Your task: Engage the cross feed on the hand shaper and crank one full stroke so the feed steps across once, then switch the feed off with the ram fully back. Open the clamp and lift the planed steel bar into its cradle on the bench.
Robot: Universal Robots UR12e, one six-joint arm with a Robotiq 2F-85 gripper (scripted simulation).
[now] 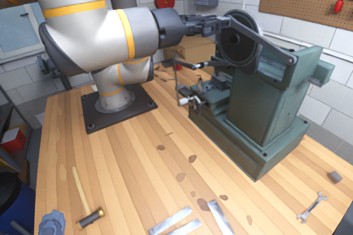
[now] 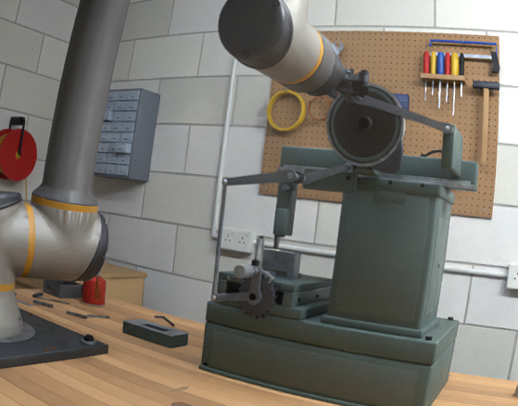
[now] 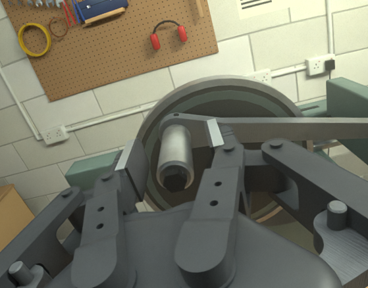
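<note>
My gripper [image 3: 174,149] is open at the top of the hand shaper [image 1: 260,108], its fingers standing either side of the crank handle [image 3: 174,157] on the flywheel [image 1: 238,43] without gripping it. The handle sits at the upper edge of the wheel, where the connecting rod [image 1: 264,43] runs back to the ram. Below the tool head, the steel bar [image 2: 279,262] sits in the clamp on the table, beside the toothed feed wheel [image 2: 259,296]. A dark cradle [image 2: 155,332] lies on the bench left of the machine.
Behind the shaper a pegboard [image 2: 386,116] of tools hangs on the block wall. The arm's base plate [image 1: 118,110] is bolted to the bench on the left. A hammer [image 1: 85,201], metal strips [image 1: 183,220], a spanner [image 1: 312,206] and a small block [image 1: 334,176] lie near the front edge.
</note>
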